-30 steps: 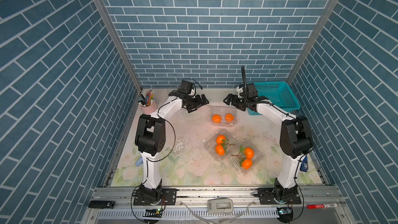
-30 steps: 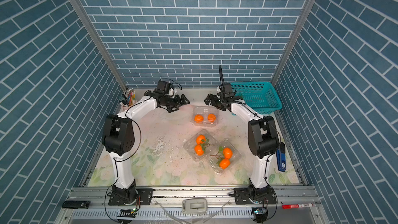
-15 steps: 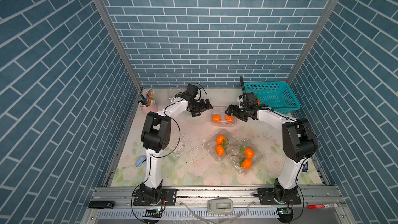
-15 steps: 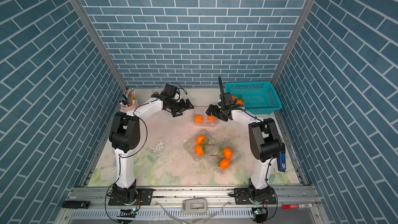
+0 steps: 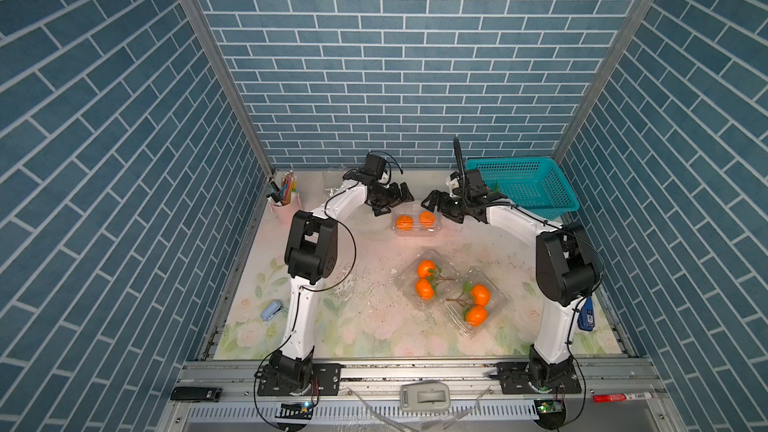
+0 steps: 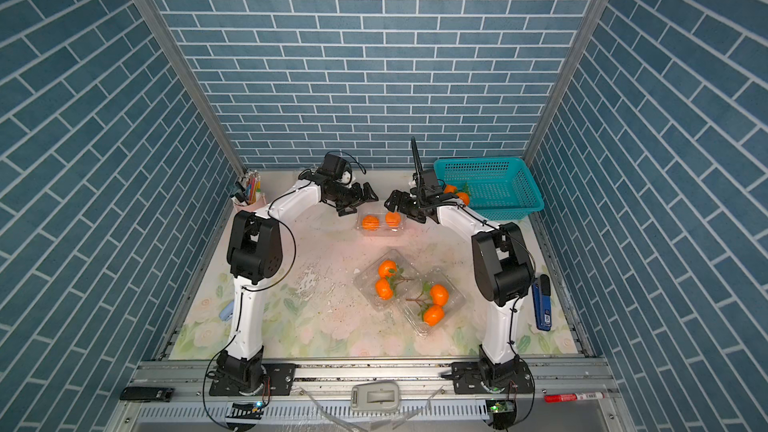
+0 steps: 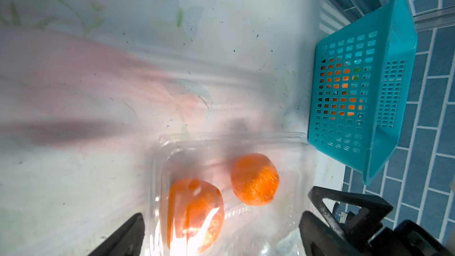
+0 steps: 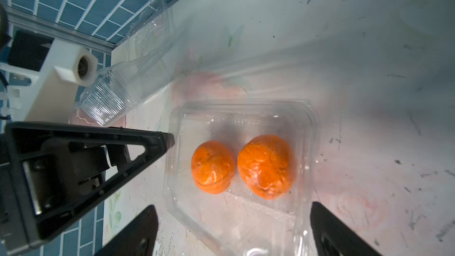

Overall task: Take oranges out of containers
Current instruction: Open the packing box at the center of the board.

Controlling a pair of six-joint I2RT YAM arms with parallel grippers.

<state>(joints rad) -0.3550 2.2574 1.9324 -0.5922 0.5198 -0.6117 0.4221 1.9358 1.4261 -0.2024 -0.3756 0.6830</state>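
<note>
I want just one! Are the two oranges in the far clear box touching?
Apart: the left wrist view shows clear box between one orange and the other orange.

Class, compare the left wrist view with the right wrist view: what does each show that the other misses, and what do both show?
Left wrist only: the teal perforated plastic basket, orange fruit showing through its holes. Right wrist only: a second, empty-looking clear plastic clamshell box. Both: the clear plastic clamshell box holding two round orange fruits.
</note>
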